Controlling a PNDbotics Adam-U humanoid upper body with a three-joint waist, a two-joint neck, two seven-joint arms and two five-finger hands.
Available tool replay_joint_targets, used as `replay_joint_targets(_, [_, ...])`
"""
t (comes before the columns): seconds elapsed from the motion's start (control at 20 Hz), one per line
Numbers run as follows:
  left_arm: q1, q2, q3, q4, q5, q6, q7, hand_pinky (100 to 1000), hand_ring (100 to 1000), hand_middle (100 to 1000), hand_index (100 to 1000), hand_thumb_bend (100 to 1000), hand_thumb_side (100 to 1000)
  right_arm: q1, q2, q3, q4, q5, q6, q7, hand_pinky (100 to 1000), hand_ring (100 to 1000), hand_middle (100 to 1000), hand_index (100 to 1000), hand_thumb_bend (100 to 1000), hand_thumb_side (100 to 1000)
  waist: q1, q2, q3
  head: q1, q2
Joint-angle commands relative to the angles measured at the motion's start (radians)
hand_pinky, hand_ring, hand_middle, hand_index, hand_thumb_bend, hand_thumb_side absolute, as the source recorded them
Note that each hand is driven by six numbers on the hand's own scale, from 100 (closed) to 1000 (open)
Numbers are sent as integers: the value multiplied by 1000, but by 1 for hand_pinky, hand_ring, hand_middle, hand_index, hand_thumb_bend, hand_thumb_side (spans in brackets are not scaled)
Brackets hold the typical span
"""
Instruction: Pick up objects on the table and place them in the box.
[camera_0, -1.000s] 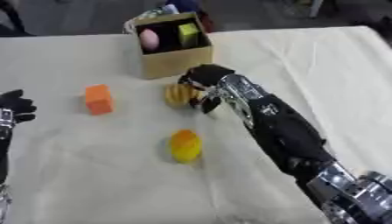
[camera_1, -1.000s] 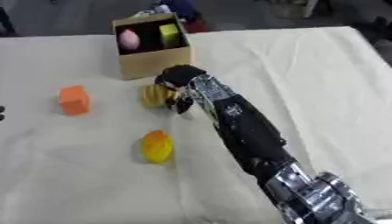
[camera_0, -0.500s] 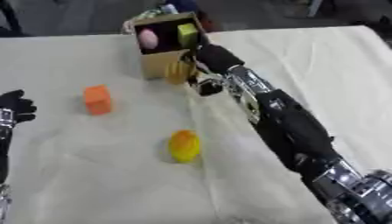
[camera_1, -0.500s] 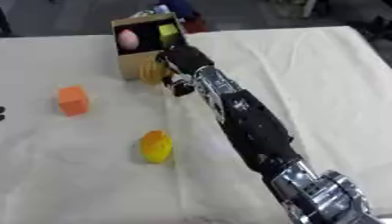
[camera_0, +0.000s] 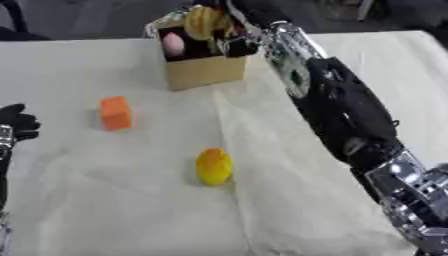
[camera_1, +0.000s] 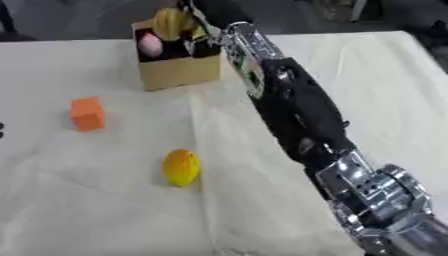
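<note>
In the left eye view, the cardboard box is seen at about 12 o'clock on the bench, which is covered by a pale cloth. The right hand is held over the open top of the box, at the end of an arm that runs in from 5 o'clock. A yellow, ribbed object is seen at the hand, just above the box rim, with its long axis roughly level. The fingers are curled round it, and it is held. A pink egg-shaped thing is lodged inside the box at its 9 o'clock side. An orange block is stood upright at 10 o'clock on the cloth, well apart from the box. A yellow lemon-like fruit is laid near the middle, its long axis pointing from 12 to 6 o'clock. The left hand is seen at the 9 o'clock edge, dark, idle, its fingers relaxed and holding nothing.

In the right eye view, the same layout is shown shifted toward 9 o'clock, and the left hand is almost cut off by the edge.
</note>
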Motion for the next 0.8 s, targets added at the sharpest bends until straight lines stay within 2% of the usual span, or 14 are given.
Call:
replay_joint_targets(0.05, [-19, 9, -7, -19, 4, -2, -11, 684, 657, 598, 779, 100, 821, -53, 4, -74, 69, 56, 67, -56, 579, 497, 435, 367, 100, 100, 16, -6, 20, -26, 5])
replay_joint_targets(0.15, [-27, 8, -13, -19, 5, -2, -17, 684, 657, 598, 779, 100, 821, -74, 14, -118, 125, 91, 112, -97, 578, 498, 442, 396, 100, 100, 16, 0, 43, -40, 5])
replay_joint_targets(0.25, [-34, 8, -16, -19, 7, -2, -22, 684, 657, 598, 779, 100, 820, -87, 23, -151, 170, 117, 147, -130, 586, 510, 462, 476, 100, 100, 17, 5, 62, -51, 5])
replay_joint_targets(0.4, [-41, 9, -19, -18, 9, -2, -26, 684, 657, 598, 779, 100, 819, -95, 35, -189, 228, 130, 185, -152, 607, 548, 523, 639, 100, 100, 19, 10, 83, -60, 5])
replay_joint_targets(0.6, [-43, 9, -20, -18, 10, -2, -28, 684, 657, 598, 779, 100, 819, -96, 36, -204, 269, 135, 216, -129, 638, 612, 618, 866, 100, 100, 20, 12, 94, -63, 5])
replay_joint_targets(0.75, [-43, 10, -19, -18, 10, -1, -27, 684, 658, 598, 779, 100, 819, -96, 30, -210, 272, 143, 242, -121, 654, 648, 670, 963, 100, 305, 18, 12, 96, -64, 5])
replay_joint_targets(0.8, [-43, 10, -19, -18, 10, -1, -28, 684, 658, 598, 779, 100, 820, -96, 28, -211, 272, 143, 249, -119, 659, 658, 681, 975, 100, 343, 17, 12, 95, -63, 5])
